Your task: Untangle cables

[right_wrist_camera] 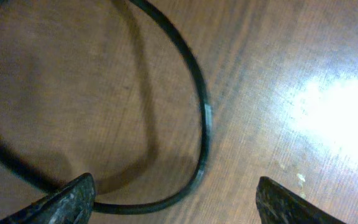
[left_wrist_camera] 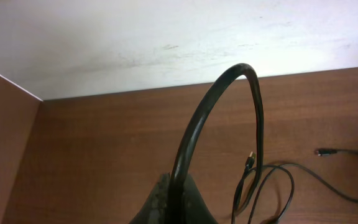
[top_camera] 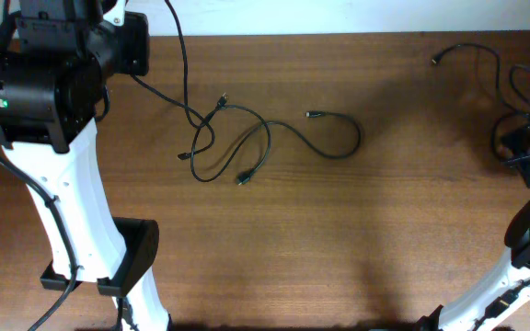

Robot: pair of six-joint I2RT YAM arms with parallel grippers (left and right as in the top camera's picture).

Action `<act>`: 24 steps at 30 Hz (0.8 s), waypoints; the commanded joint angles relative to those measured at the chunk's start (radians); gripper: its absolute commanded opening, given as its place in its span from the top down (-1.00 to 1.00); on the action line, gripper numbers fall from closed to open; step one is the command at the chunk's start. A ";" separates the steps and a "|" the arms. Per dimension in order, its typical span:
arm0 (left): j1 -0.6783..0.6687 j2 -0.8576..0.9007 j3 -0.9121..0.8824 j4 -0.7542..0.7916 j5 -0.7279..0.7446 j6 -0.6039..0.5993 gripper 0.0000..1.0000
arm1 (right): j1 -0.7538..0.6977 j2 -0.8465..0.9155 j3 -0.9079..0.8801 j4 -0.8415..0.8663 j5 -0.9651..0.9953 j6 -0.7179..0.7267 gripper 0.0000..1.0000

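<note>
A loose tangle of thin black cables (top_camera: 237, 147) lies at the table's middle, with small plug ends around it and one strand curling right to a plug (top_camera: 309, 114). My left gripper (top_camera: 134, 74) is at the back left, shut on one strand (left_wrist_camera: 253, 106) that arches up from the jaws (left_wrist_camera: 179, 196) and drops to the tangle (left_wrist_camera: 272, 186). A separate cable (top_camera: 472, 48) lies at the back right and loops toward my right gripper (top_camera: 523, 156). That gripper (right_wrist_camera: 179, 196) is open low over the table, with a curve of this cable (right_wrist_camera: 201, 124) between its fingers, not held.
The wooden table (top_camera: 357, 239) ends at a white wall along the back (left_wrist_camera: 166, 43). The left arm's white base (top_camera: 72, 230) stands at the front left. The right arm's base (top_camera: 523, 276) is at the front right.
</note>
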 commanded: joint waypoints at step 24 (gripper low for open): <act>-0.002 -0.014 -0.001 0.004 0.011 0.012 1.00 | 0.147 0.043 0.304 0.159 -0.064 -0.144 0.92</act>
